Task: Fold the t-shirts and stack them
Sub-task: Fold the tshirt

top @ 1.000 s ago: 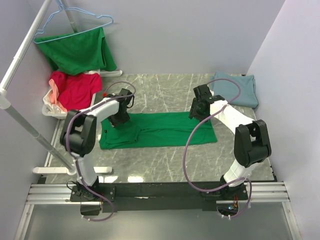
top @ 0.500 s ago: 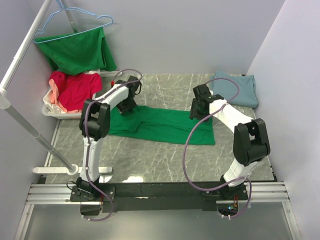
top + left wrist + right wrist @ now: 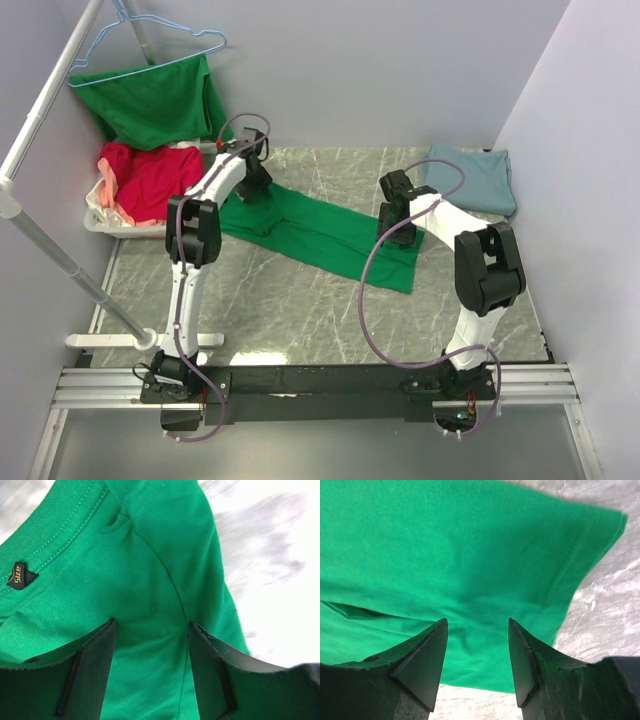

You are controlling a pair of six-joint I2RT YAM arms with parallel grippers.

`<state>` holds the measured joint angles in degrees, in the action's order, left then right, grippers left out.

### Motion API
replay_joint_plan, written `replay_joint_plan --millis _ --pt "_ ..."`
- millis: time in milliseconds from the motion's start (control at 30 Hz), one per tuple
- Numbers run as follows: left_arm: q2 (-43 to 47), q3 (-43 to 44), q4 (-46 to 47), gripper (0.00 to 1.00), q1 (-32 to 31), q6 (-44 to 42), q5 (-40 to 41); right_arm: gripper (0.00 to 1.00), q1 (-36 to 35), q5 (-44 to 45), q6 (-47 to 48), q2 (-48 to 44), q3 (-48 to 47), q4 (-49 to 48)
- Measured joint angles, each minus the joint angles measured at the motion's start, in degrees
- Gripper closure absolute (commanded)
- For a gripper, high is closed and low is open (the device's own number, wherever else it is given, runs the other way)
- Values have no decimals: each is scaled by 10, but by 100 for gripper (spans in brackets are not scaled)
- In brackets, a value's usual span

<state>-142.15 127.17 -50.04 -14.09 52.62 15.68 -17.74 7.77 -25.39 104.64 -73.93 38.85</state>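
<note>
A bright green t-shirt (image 3: 320, 235), folded into a long strip, lies slantwise on the marble table (image 3: 300, 320) from back left to front right. My left gripper (image 3: 255, 183) stands over its collar end. In the left wrist view its jaws (image 3: 151, 622) are apart, with the green t-shirt (image 3: 125, 570) and its size label (image 3: 20, 574) right under them. My right gripper (image 3: 393, 215) is over the hem end, its jaws (image 3: 477, 621) apart above the cloth (image 3: 445, 545). A folded blue-grey t-shirt (image 3: 472, 178) lies at the back right.
Another green shirt (image 3: 160, 100) hangs on a blue hanger at the back left. Below it, a white basket (image 3: 98, 222) holds a red shirt (image 3: 150, 178) and a pink one (image 3: 108, 205). A white rail pole (image 3: 50, 245) slants along the left side.
My left gripper has moved toward the back of the table and the shirt's collar end went with it. The strip has turned from level to slanted. The right gripper stayed almost in place.
</note>
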Motion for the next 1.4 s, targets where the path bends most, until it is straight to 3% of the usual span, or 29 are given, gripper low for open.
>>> replay_joint_plan --millis 167,533,833,1133,1400 --pt "4 -27 127 28 21 -28 -82 41 -1 -5 4 0 0 2" --pt "-11 -51 344 25 30 -81 -250 41 -12 -21 28 0 19 -2" --pt "88 -178 408 25 30 -103 -233 42 -18 -60 40 10 38 -3" --pt "237 -223 410 25 24 -132 -180 43 -31 -53 23 23 41 -3" --pt "263 -230 352 25 7 -159 -122 43 -84 -63 -27 -58 149 -61"
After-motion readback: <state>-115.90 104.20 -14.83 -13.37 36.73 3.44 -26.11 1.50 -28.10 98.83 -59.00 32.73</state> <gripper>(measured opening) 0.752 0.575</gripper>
